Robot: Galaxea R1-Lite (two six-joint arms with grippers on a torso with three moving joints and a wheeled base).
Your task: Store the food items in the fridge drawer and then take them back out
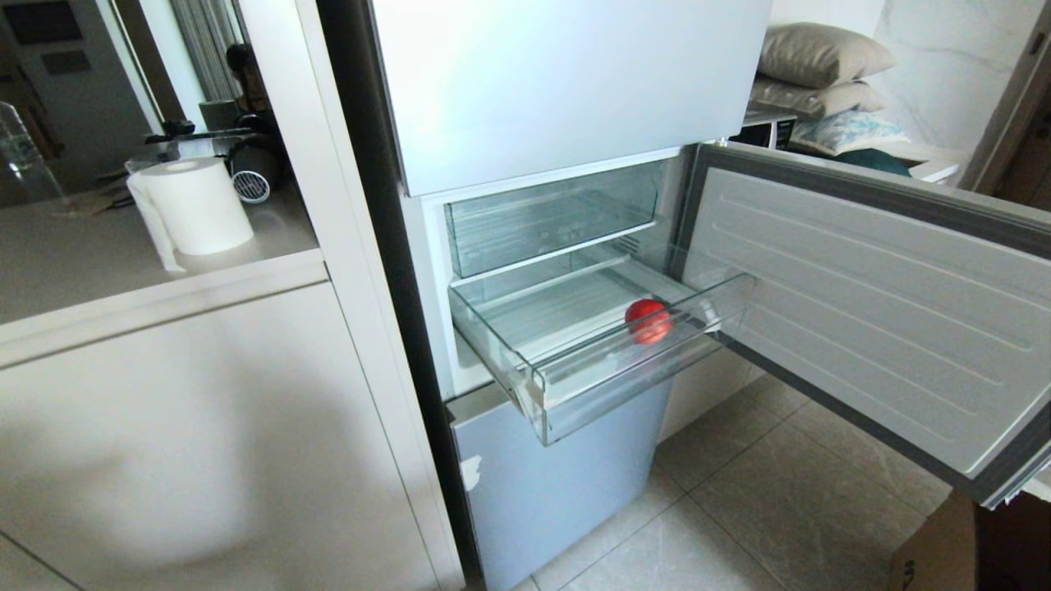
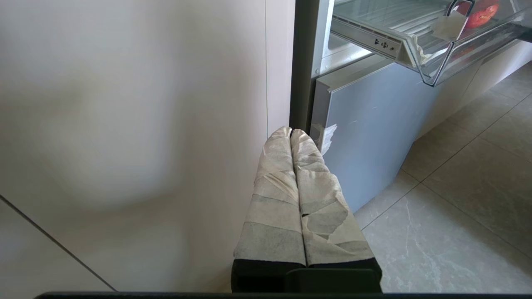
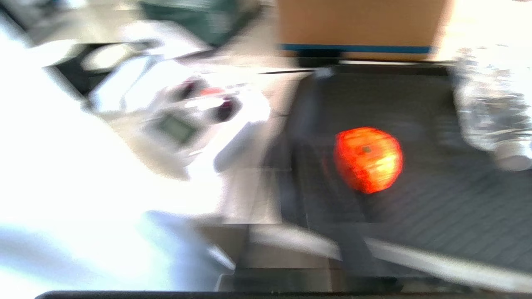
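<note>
The fridge drawer (image 1: 624, 386), clear plastic, stands pulled out of the open fridge. One red food item (image 1: 649, 320) lies in it near the front right corner; the left wrist view also shows this drawer (image 2: 415, 45) and the red piece (image 2: 482, 14). The other food item (image 3: 368, 160), orange-red, lies on a dark ribbed surface (image 3: 436, 216) in the right wrist view. My right gripper is outside the head view and is apart from that piece, with nothing in it. My left gripper (image 2: 291, 131) is shut and empty, parked low beside the cabinet front.
The fridge door (image 1: 862, 312) swings open to the right of the drawer. A taller clear drawer (image 1: 550, 217) sits pushed in above. A paper roll (image 1: 193, 205) stands on the counter at left. A clear bottle (image 3: 490, 104) and a brown box (image 3: 357, 25) border the dark surface.
</note>
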